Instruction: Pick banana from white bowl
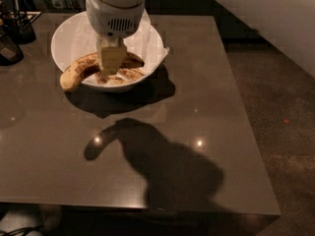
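The white bowl [58, 42] stands at the back left of the dark table, lined with crumpled white paper [153, 43]. My gripper [112, 63] hangs down over the bowl's middle and is shut on the middle of the banana [78, 73]. The banana is dull yellow with brown speckles and lies nearly level. Its left end sticks out over the bowl's front-left rim, raised off the bowl's floor. Its shadow falls on the table in front. Smaller brown-yellow pieces [123, 75] lie in the bowl under the gripper.
Dark containers [11, 47] stand at the table's left edge next to the bowl. The brown table [197, 122] stretches to the front and right. Its right edge drops to a speckled floor [280, 132]. A white arm part [275, 18] crosses the top right.
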`<act>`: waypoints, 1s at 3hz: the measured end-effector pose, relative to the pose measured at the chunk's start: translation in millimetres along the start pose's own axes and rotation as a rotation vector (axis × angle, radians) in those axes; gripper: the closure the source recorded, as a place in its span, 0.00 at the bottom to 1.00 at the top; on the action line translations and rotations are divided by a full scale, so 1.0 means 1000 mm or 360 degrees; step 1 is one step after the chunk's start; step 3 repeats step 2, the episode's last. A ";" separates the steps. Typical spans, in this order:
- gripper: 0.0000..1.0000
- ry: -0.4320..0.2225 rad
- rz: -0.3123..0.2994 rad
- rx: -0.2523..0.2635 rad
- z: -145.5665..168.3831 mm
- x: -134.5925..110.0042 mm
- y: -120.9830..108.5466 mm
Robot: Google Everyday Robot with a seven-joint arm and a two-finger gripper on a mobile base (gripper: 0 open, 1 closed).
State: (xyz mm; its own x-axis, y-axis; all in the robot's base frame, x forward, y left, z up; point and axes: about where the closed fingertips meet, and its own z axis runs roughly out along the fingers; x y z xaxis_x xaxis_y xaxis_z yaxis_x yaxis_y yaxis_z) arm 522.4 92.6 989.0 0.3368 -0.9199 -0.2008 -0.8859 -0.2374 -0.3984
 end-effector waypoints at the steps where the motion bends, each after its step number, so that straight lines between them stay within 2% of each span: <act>1: 1.00 -0.0088 0.0068 -0.0106 0.019 -0.001 0.019; 3: 1.00 -0.0099 0.0069 -0.0112 0.018 -0.003 0.021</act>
